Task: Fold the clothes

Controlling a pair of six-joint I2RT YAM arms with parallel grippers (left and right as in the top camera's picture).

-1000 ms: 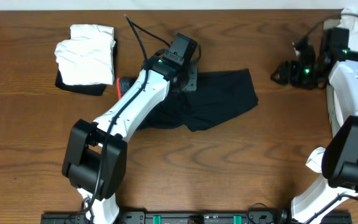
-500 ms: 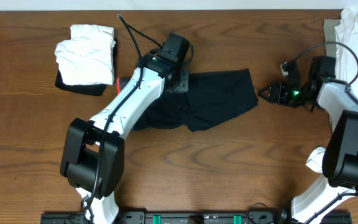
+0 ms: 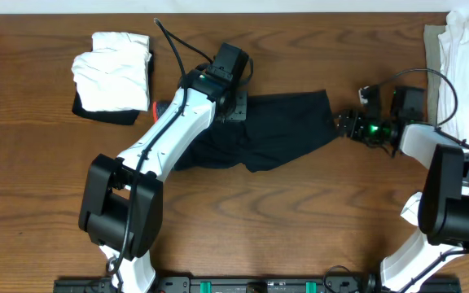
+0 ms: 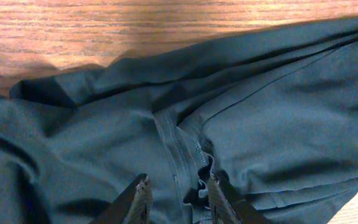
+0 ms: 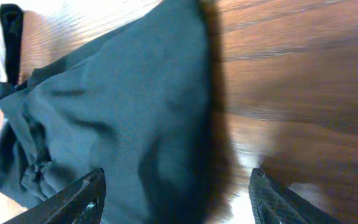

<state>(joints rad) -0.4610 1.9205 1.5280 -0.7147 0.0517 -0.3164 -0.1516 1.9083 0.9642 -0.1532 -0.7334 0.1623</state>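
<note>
Black leggings (image 3: 287,130) are lying crumpled mid-table (image 3: 300,236), slightly toward the far edge, with the long axis running left to right. Left gripper (image 3: 236,104) is hovering over their left part. In the left wrist view its fingers (image 4: 143,198) are standing close together, part open above the dark fabric with nothing pinched between them. Right gripper (image 3: 344,124) is sitting low at the leggings' right end, jaws spread wide. The right wrist view is showing the fabric's edge lying between its two prongs (image 5: 82,198), neither visibly touching it. Folded white garment (image 3: 114,69) is resting on a black garment (image 3: 104,116) near the far left corner. White and beige pile (image 3: 462,49) is occupying the far right corner.
</note>
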